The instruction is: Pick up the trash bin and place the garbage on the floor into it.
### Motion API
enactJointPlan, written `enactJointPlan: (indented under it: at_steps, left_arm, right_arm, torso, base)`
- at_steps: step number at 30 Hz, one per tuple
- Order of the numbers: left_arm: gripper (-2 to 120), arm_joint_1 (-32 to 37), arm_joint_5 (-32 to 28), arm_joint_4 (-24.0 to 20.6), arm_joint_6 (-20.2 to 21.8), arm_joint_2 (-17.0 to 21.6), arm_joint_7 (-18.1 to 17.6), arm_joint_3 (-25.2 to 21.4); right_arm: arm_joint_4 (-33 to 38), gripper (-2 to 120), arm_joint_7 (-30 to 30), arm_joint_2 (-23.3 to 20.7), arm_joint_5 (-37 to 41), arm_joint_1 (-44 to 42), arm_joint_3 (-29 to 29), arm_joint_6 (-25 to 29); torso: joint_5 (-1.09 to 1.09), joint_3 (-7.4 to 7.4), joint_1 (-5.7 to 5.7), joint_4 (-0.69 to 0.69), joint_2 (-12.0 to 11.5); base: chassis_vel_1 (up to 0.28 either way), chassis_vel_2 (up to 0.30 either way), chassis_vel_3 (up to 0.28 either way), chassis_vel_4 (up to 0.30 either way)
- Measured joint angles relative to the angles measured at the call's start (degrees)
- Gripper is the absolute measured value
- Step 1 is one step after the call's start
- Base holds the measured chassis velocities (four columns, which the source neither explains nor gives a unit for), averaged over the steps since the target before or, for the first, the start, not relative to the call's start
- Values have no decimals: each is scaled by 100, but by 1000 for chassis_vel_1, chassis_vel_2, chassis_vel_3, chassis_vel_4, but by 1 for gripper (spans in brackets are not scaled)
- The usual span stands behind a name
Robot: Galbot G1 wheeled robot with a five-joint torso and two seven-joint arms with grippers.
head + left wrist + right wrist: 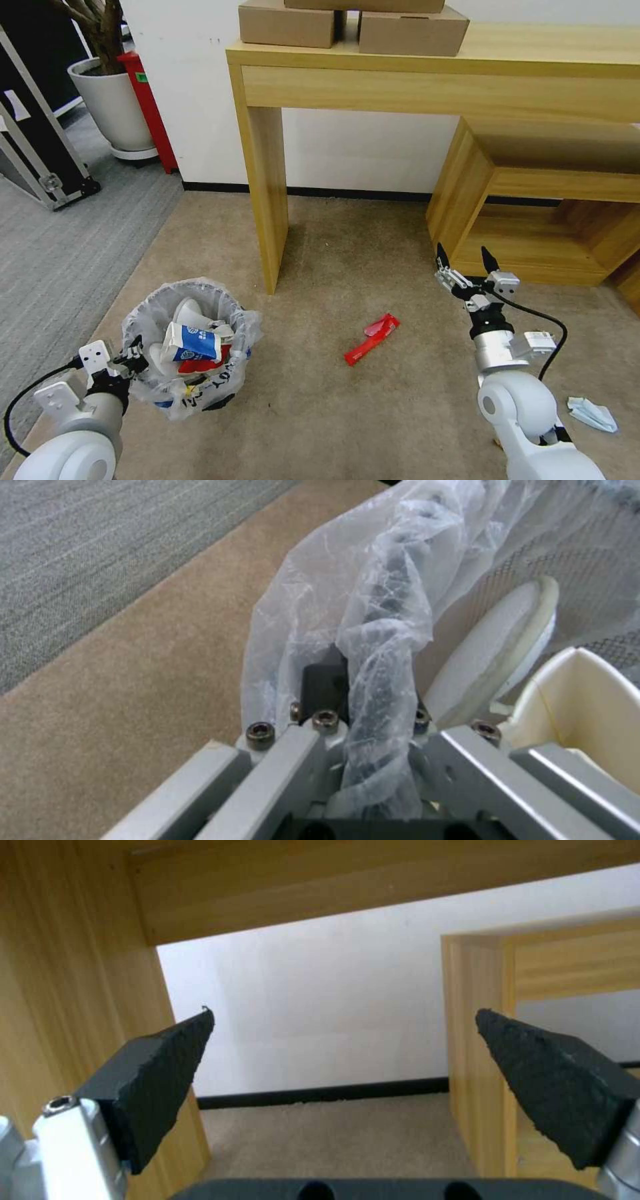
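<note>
Lower left of the frame, one trash bin [191,347] sits clamped at its rim by the left gripper [130,363]; one red wrapper [371,339] and one light-blue mask [593,413] lie on the carpet [333,413]; right gripper [467,263] spread apart.

Open carpet [373,400] spreads between the two arms, and a red wrapper [371,339] lies alone on it with bare floor on every side, so a gripper can reach it from any direction. At eleven o'clock from the wrapper the desk leg [267,200] stands as a solid post; at two o'clock the low shelf unit [467,193] walls off that side. Between leg and shelf a wide gap runs back to the white wall [360,147]. The right gripper [467,263] hangs spread wide, just before the shelf's front edge. At nine o'clock the trash bin [190,347] blocks the left, its rim clamped by the left gripper [130,363]. A blue mask [592,413] lies at four o'clock, beside the right arm.
</note>
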Motion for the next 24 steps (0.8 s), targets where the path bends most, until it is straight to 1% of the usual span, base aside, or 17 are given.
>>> enactJointPlan:
  at_steps: [3,6,24]
  left_arm:
    - [1,25,29,-21,-4,-29,6,9]
    - [1,27,38,-40,-5,-37,7,23]
    - [1,48,56,-64,-21,-60,19,29]
  right_arm:
    - [-134,100,-59,36,-99,-43,29,203]
    - [-172,100,-60,52,-123,-90,30,232]
    - [-234,100,-129,134,-318,-146,6,150]
  torso:
    - [0,0,0,1,0]
    - [0,0,0,0,0]
    - [0,0,0,0,0]
  base:
    - [0,0,0,0]
    - [0,0,0,0]
    - [0,0,0,0]
